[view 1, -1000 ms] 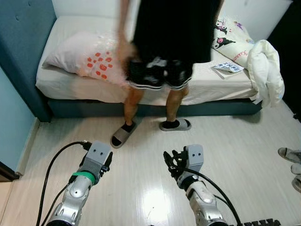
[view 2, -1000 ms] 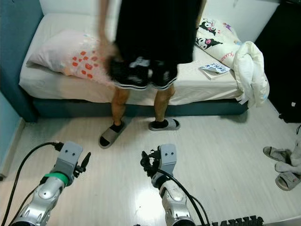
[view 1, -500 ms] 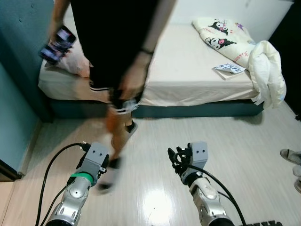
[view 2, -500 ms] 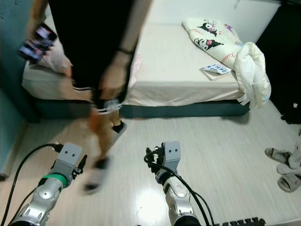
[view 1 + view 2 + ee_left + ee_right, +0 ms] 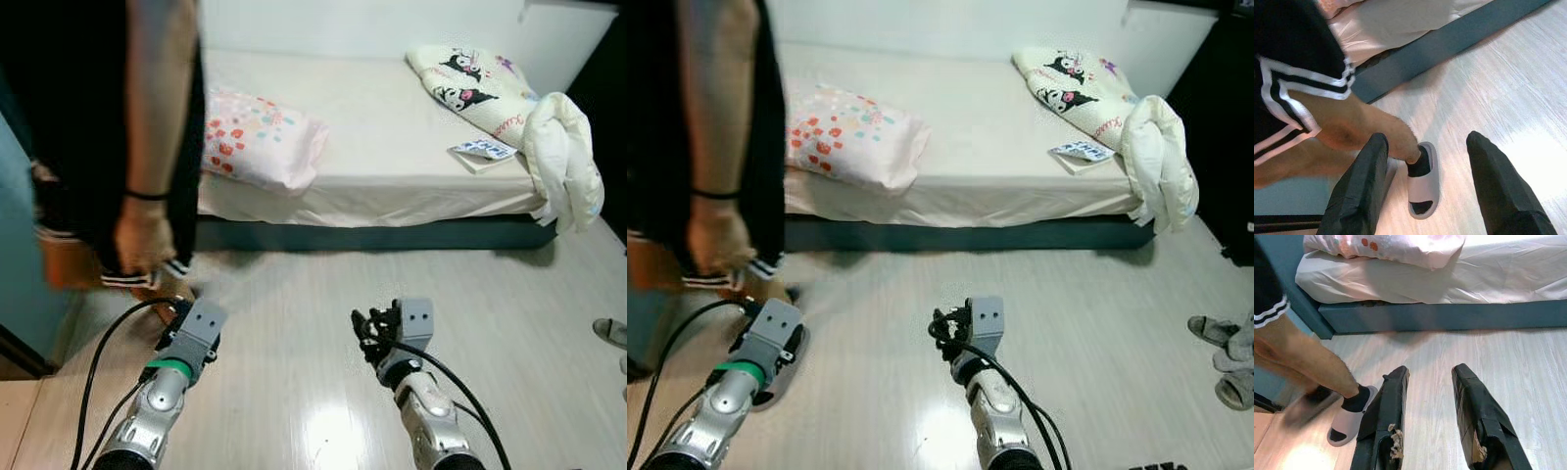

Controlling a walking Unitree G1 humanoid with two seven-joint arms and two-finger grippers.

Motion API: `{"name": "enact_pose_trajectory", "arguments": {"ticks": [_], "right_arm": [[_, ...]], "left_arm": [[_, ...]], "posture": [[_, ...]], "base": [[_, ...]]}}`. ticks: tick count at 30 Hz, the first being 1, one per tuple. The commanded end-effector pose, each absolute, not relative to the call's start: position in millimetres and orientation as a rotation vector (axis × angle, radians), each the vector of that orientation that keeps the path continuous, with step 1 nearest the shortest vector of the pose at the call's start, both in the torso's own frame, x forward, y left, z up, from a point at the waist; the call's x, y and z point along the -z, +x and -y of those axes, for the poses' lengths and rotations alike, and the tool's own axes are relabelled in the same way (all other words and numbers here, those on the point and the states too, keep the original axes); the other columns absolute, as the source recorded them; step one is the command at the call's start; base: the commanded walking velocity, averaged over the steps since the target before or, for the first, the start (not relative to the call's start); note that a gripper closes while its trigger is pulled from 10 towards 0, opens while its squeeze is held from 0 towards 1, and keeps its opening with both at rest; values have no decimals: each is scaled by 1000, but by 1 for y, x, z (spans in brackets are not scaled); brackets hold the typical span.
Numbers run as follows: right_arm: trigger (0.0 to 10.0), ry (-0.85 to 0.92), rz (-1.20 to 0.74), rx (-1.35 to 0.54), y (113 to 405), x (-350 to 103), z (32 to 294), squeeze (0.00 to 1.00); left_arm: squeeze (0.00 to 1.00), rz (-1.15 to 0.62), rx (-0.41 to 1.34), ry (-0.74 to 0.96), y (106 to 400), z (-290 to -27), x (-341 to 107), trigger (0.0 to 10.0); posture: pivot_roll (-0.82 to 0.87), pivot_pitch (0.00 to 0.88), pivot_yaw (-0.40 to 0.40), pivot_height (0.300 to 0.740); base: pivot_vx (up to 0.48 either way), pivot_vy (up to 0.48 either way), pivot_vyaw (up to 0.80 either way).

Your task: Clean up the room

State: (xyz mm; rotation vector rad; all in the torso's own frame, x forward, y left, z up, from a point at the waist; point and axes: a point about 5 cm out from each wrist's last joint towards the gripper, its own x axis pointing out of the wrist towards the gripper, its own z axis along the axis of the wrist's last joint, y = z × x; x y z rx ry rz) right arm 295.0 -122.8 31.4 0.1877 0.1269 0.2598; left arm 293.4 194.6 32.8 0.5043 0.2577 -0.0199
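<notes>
Both arms reach forward low over the pale wood floor [image 5: 509, 294], with nothing in either gripper. The left gripper [image 5: 1425, 191] has its two black fingers [image 5: 1359, 191] spread wide apart, released; the right gripper [image 5: 1425, 421] is likewise parted and holds nothing, with frayed bits on its fingertips [image 5: 1393, 443].

A person [image 5: 98, 147] in black shorts with white stripes stands at the left, close to the left arm, one hand [image 5: 142, 240] hanging down with a dark band at the wrist. In the left wrist view the person's foot in a dark sock sits in a grey slipper [image 5: 1425, 183] on the floor, seen between the fingers.

Across the far side lies a bed [image 5: 392, 186] on a dark teal base. On it, towards the left, a pink pillow [image 5: 257, 137] with red and orange spots lies near the edge. At the far right a cream blanket [image 5: 475, 83] printed with black cartoon figures is bunched up, and beside it a white quilt [image 5: 563, 162] hangs over the corner of the bed down towards the floor. A book [image 5: 482, 152] lies on the bed just left of the quilt. More slippers [image 5: 1225, 357] lie on the floor at the right edge
</notes>
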Motion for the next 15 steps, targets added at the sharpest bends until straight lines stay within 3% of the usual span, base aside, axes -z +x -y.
{"name": "enact_pose_trajectory", "arguments": {"ticks": [1, 2, 4, 7, 15], "right_arm": [[10000, 203, -138, -245, 288, -25, 124, 0], [10000, 203, -138, -245, 288, -25, 124, 0], [10000, 223, -115, -231, 287, -28, 125, 0], [10000, 239, -97, -216, 286, -29, 126, 0], [10000, 249, -68, -207, 286, -33, 126, 0]], "left_arm": [[0, -271, 23, 454, 293, -192, -31, 10000], [0, -271, 23, 454, 293, -192, -31, 10000], [0, -311, 60, 261, 297, -188, -34, 10000], [0, -312, 98, 147, 300, -185, -41, 10000], [0, -254, 148, 143, 308, -177, -54, 10000]], "posture": [[115, 31, -12, 735], [115, 31, -12, 735], [118, 41, -4, 735], [118, 45, 0, 735], [109, 47, 8, 735]], "base": [[0, 0, 0], [0, 0, 0], [0, 0, 0], [0, 0, 0], [0, 0, 0]]}}
